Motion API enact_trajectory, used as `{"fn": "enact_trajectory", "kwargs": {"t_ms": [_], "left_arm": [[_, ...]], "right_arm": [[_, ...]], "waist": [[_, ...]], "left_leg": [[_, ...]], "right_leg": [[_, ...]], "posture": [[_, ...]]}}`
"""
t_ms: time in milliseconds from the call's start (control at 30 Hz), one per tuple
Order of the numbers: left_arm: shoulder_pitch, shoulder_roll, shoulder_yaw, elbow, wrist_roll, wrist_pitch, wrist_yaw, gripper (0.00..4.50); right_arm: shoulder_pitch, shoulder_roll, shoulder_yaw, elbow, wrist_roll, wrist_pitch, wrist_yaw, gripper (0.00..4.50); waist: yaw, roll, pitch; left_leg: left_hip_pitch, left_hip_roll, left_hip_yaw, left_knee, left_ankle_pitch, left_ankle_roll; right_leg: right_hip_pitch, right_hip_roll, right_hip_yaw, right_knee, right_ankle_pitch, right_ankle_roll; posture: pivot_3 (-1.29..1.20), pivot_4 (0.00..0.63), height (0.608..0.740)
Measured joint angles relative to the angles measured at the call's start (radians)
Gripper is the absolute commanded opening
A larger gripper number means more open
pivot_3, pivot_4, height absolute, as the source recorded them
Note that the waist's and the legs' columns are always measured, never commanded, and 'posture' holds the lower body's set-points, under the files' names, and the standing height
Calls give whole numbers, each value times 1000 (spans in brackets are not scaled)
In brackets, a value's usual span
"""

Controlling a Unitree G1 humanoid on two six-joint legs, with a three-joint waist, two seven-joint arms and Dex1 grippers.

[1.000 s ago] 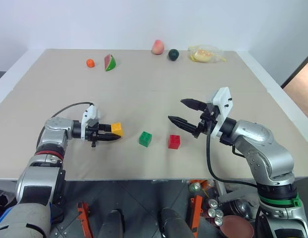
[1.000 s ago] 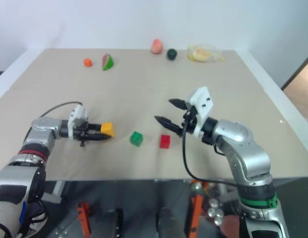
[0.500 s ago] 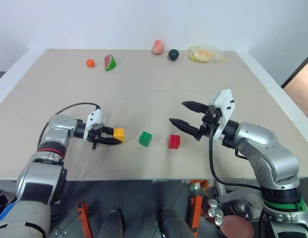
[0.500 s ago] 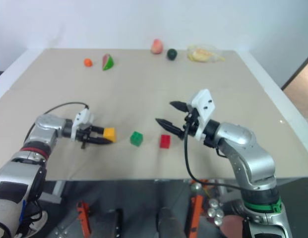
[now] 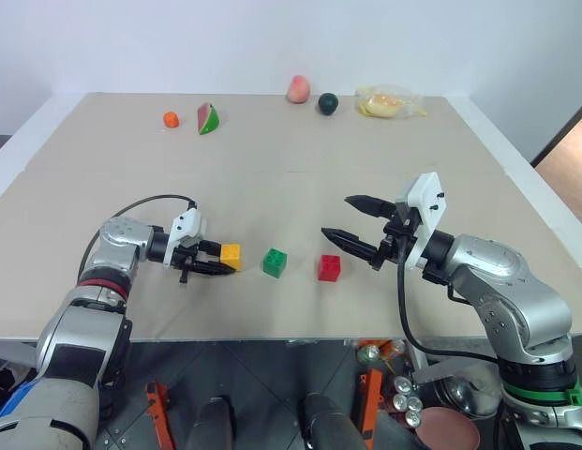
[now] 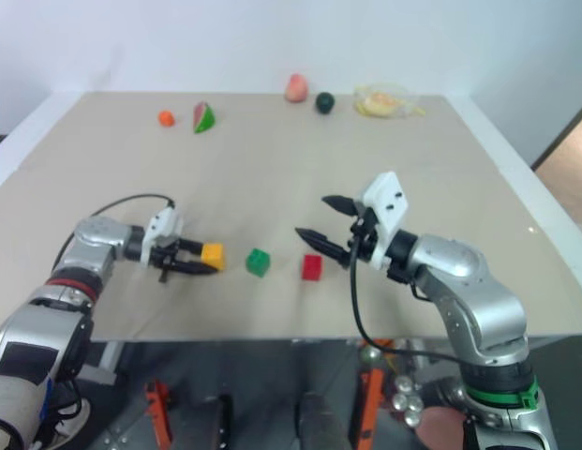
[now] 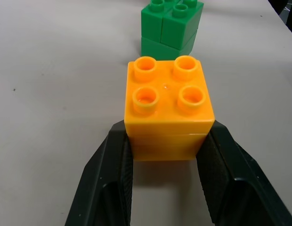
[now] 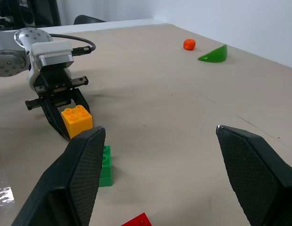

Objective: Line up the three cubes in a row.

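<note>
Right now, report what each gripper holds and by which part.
Left gripper clamps the yellow cube by its two opposite side faces; right gripper holds nothing.

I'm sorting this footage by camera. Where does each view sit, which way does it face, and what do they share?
Left eye and right eye views: on the head, looking forward and down over the table; both arms show.
Left wrist view: along the left tool, shut on the yellow cube; green cube beyond.
Right wrist view: between the open right tool's fingers, facing the left tool.
Shared: yellow and green cubes appear in all views; red cube near the right tool.
</note>
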State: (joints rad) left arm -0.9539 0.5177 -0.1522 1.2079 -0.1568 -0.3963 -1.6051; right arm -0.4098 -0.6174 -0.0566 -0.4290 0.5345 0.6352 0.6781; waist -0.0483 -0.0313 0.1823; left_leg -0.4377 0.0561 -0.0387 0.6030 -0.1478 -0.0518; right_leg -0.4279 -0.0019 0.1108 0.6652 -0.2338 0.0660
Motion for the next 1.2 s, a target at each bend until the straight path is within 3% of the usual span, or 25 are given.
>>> {"fn": "enact_trajectory", "kwargs": {"t_ms": [33, 267, 567, 733, 867, 1000, 1100, 1200], "left_arm": [[1, 0, -8, 3, 2, 0, 0, 2318], [1, 2, 21, 33, 8, -10, -9, 4392], [8, 63, 41, -3, -7, 17, -3, 4392], [119, 265, -40, -233, -163, 232, -5, 4392], [208, 366, 8, -354, -214, 391, 11, 4392], [309, 371, 159, -464, -268, 568, 170, 4392], [438, 308, 343, -644, -303, 673, 502, 4392], [585, 207, 435, -848, -325, 787, 762, 4392]], "right_arm": [[0, -2, 0, 0, 1, 0, -1, 3888], [0, -10, 0, 0, 2, 0, -4, 3888], [-42, -6, 7, 22, 1, -14, 20, 3888], [-89, 4, 18, 83, -7, -53, 58, 3888], [-123, 21, 16, 158, -31, -97, 59, 3888], [-135, 69, 7, 267, -73, -128, -10, 3888], [-116, 133, -28, 353, -142, -160, -144, 3888], [-60, 190, -54, 429, -199, -187, -258, 3888]], "waist": [[0, 0, 0], [0, 0, 0], [-1, 0, 0], [-10, 0, 0], [-18, 0, 0], [-17, 0, 0], [-17, 0, 0], [-15, 0, 0]], "left_leg": [[0, 0, 0, 0, 0, 0], [1, 0, 0, 0, 0, 0], [0, 1, 0, 0, 0, 0], [0, 3, 0, -1, 0, 0], [1, 4, 0, 0, 0, 0], [0, 4, 0, 1, 0, 0], [1, 5, 0, 1, 0, 0], [1, 4, 0, 0, 0, 0]], "right_leg": [[0, 0, 0, 0, 0, 0], [0, 0, 0, 0, 0, 0], [0, 1, 0, 0, 0, 0], [-1, 2, 0, 1, 0, -1], [-1, 2, -1, 1, -1, -2], [-1, 2, -2, 2, 0, -2], [0, 1, -2, 2, 0, -1], [0, 1, -2, 2, 2, 2]], "posture": [[0, 150, 740], [0, 150, 740], [0, 150, 740], [0, 150, 740], [0, 150, 740], [0, 150, 740], [0, 150, 740], [0, 150, 740]]}}
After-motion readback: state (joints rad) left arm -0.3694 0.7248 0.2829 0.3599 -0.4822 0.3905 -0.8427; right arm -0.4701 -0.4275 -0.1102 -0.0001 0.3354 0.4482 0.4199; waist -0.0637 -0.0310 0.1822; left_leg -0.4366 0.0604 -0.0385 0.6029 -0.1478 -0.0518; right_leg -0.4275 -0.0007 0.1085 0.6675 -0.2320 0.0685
